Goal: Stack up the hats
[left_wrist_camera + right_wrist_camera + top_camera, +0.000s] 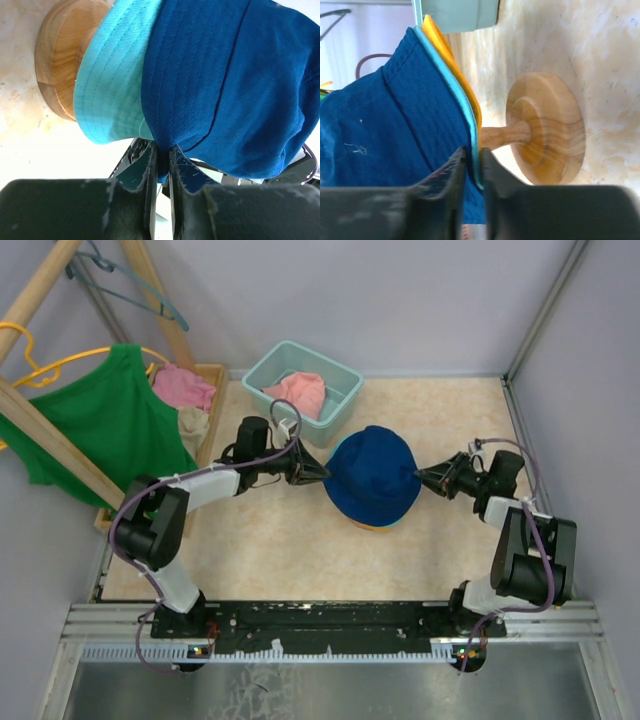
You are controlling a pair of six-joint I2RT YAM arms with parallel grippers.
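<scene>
At the middle of the table (260, 550), we see the left gripper (161, 150) with its fingers (187, 172) drawn nearly together, pinching a fold of the navy hat (225, 75) at the brim's edge. In the top view this gripper (322, 473) meets the hat's left side. Opposite it, the right gripper (474, 155) is closed narrow on the brim of the same navy hat (380, 125), and the thin edge of the teal hat (451, 82) runs down into the gap between the jaws as well. From above, the right gripper (422, 478) touches the hat's right side.

The navy hat (372, 475) sits on top of the pile. Directly under it we see the teal hat (115, 75), and under that the orange-yellow hat (451, 55), of which only a sliver (372, 527) shows from above. The pile rests on a wooden stand (545, 125) with a round base and a short stem.

Behind the pile, a pale teal bin (340, 375) holds the pink hat (298, 392). To its left, a pink cloth (183, 388) lies in a wooden crate (215, 405), and a green tank top (100, 425) hangs on a yellow hanger (60, 365).
</scene>
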